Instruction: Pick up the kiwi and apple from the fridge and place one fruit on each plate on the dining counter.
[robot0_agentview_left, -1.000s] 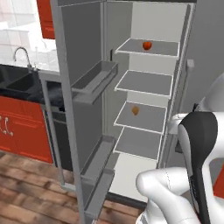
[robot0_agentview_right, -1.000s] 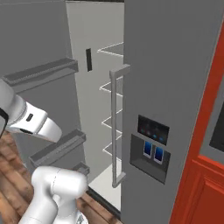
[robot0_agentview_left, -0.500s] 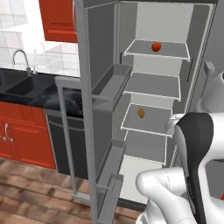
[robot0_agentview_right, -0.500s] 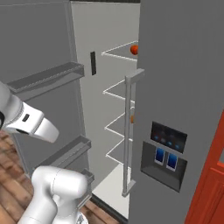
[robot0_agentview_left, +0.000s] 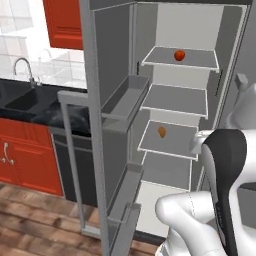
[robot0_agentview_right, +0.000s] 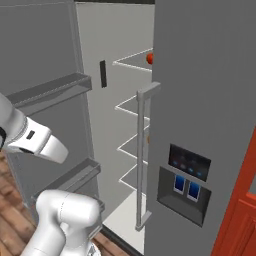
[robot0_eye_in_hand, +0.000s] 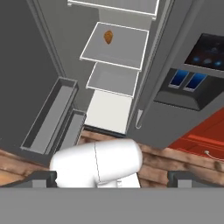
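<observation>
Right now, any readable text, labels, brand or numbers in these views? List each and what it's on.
No readable text anywhere.
Fridge dispenser panel: small lit blue icons and two blue pads, no legible characters.
Dark tag on the inside fridge wall: blank, nothing to read.
Shelves, door bins, red cabinets: unmarked.

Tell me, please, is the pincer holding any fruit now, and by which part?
Nothing is held. The pincer is open with empty space between its tips, and the apple lies on the top shelf of the fridge.
</observation>
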